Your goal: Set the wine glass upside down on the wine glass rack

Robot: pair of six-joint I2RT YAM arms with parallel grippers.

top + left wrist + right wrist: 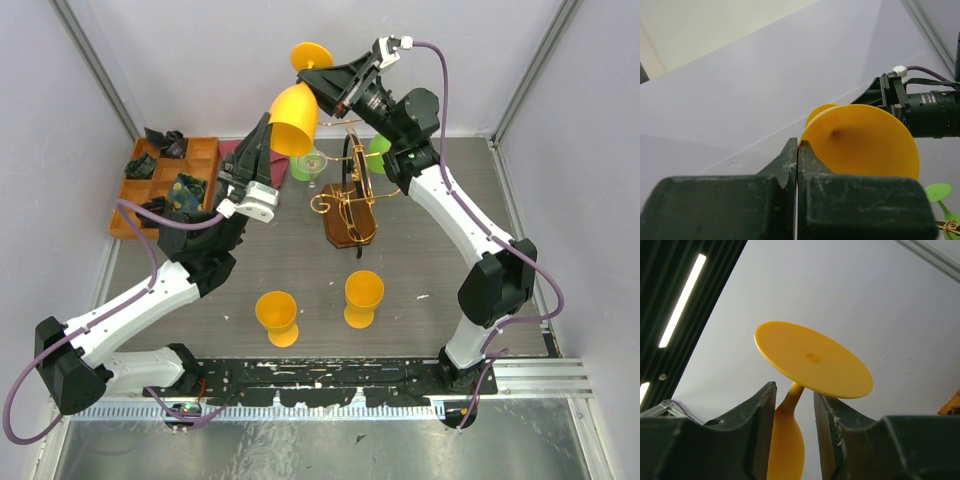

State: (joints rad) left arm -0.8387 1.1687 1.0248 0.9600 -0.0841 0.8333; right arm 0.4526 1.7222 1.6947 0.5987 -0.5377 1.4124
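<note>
Fingers (762, 440) flank wine glass (812, 360) stem, bowl cut off.

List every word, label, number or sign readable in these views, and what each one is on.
White print on the black camera lens, left wrist view: too small and blurred to read.
No other text shows, not on the wine glass, the wine glass rack or the wooden tray.
</note>
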